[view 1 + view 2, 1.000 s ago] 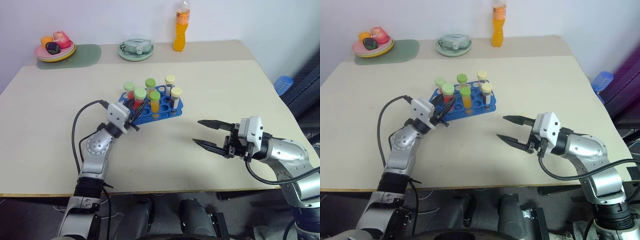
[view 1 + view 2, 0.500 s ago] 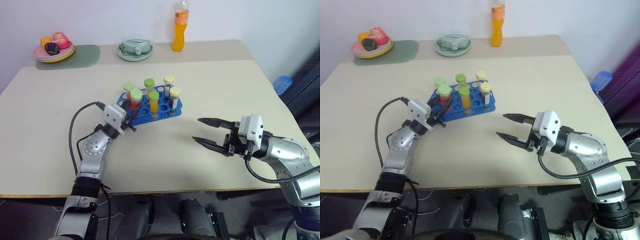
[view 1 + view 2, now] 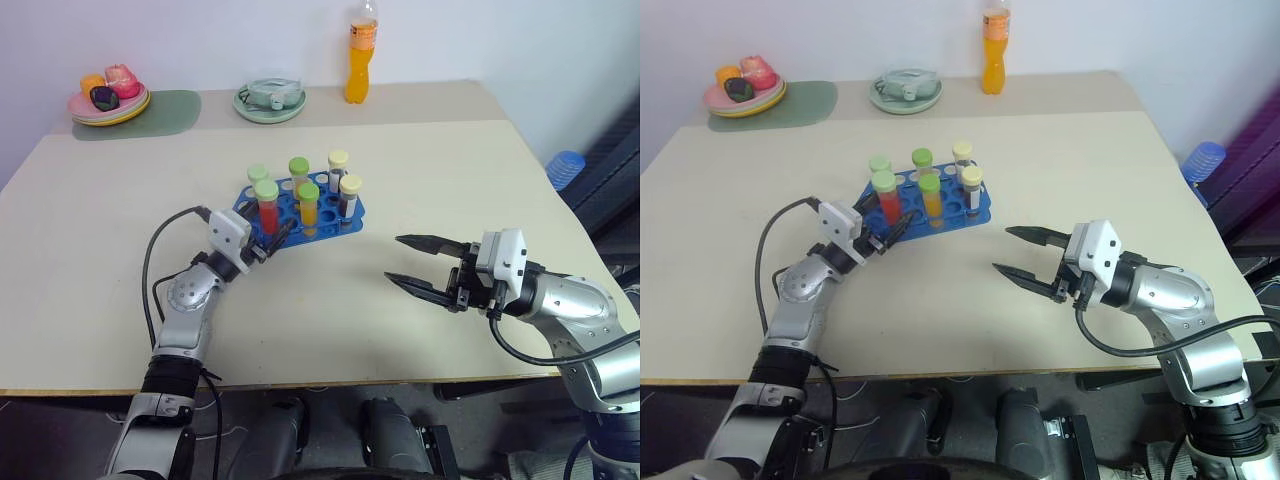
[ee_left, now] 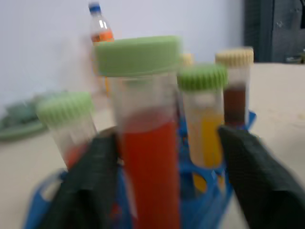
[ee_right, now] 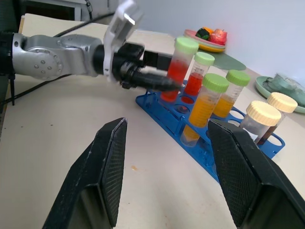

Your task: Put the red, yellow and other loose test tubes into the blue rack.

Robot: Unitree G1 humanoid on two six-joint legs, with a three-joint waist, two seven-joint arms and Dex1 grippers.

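Observation:
The blue rack (image 3: 325, 226) lies mid-table with several capped tubes standing in it. A red tube with a green cap (image 3: 266, 203) leans in a hole at the rack's near left corner. My left gripper (image 3: 275, 232) is open, one finger (image 4: 90, 186) on each side of that tube (image 4: 150, 162), close against it on one side and well apart on the other. Behind it stand a yellow-orange tube (image 4: 205, 138) and a dark brown tube with a cream cap (image 4: 234, 98). My right gripper (image 3: 393, 260) hovers open and empty to the right of the rack, pointing at it.
An orange drink bottle (image 3: 362, 50) and a pale-green dish (image 3: 271, 98) stand at the far edge. A plate of fruit (image 3: 110, 95) rests on a green mat at the far left. A blue object (image 3: 566, 168) sits beyond the table's right edge.
My left gripper was shut on the red tube and has opened; the tube now stands in the rack on its own. The right arm has not moved.

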